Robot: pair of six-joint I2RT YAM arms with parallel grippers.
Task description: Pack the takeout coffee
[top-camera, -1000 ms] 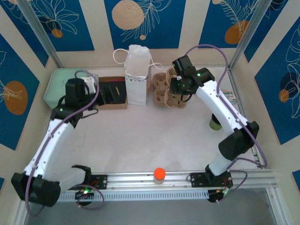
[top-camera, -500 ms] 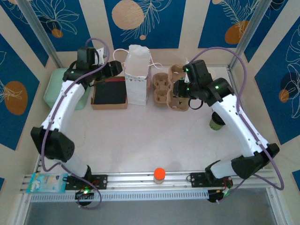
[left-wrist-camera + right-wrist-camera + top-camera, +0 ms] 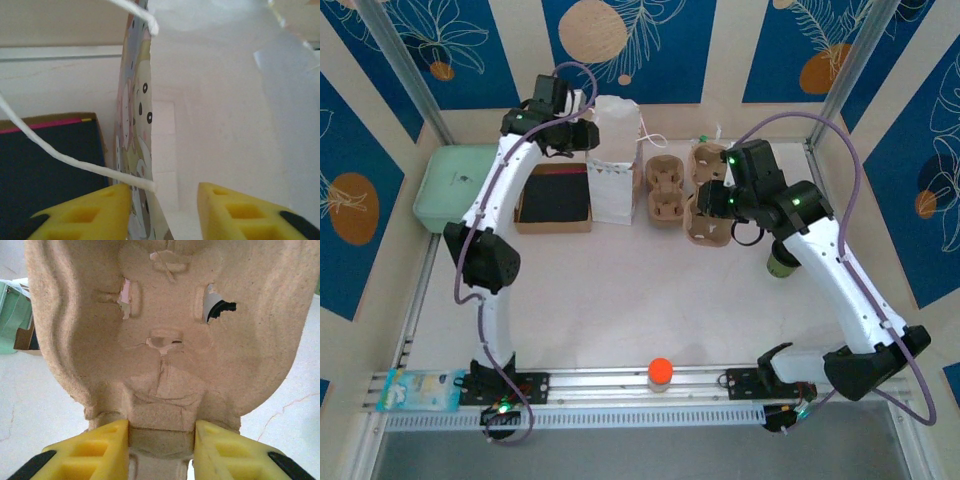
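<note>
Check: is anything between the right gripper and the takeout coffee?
No. The right gripper is shut on the brown pulp carrier, so its jaws are occupied. The takeout coffee stands on the table to the carrier's right, partly under the right arm in the top view. Nothing visible lies between them.

white arms point(image 3: 492, 195), black joints point(image 3: 485, 262), purple cables point(image 3: 820, 118), possibly green leds point(image 3: 797, 199)
</note>
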